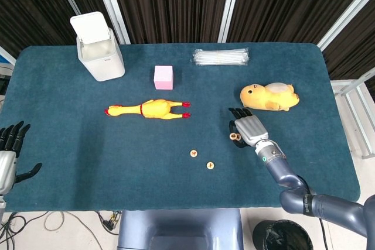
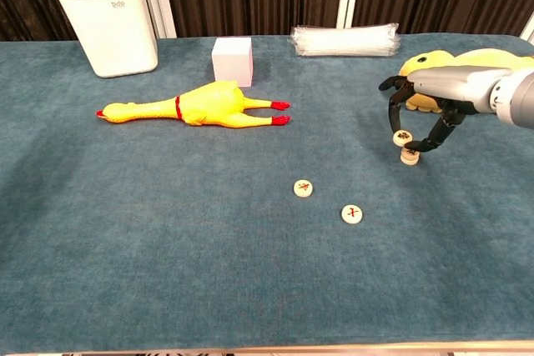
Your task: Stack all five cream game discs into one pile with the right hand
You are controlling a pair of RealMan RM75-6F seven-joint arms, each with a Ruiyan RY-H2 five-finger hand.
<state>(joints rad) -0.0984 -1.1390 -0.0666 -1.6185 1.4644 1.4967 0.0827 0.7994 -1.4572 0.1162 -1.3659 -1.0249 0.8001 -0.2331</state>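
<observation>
My right hand (image 2: 421, 102) hangs in front of the yellow plush and pinches a cream disc (image 2: 402, 137) between its fingertips. The disc is lifted just above a low pile of cream discs (image 2: 409, 156) and slightly to the pile's left. Two more cream discs with red marks lie flat on the cloth, one (image 2: 304, 188) nearer the table's middle and one (image 2: 352, 214) closer to me. The head view shows the same right hand (image 1: 249, 127) with the held disc (image 1: 235, 136) at its fingertips, and the pile shows beside it. My left hand (image 1: 9, 150) rests at the table's left edge, fingers spread, holding nothing.
A yellow plush (image 1: 269, 96) lies just behind the right hand. A rubber chicken (image 1: 149, 109) lies mid-table, with a pink cube (image 1: 163, 77) behind it. At the back are a white bin (image 1: 99, 48) and a bundle of clear straws (image 1: 221, 57).
</observation>
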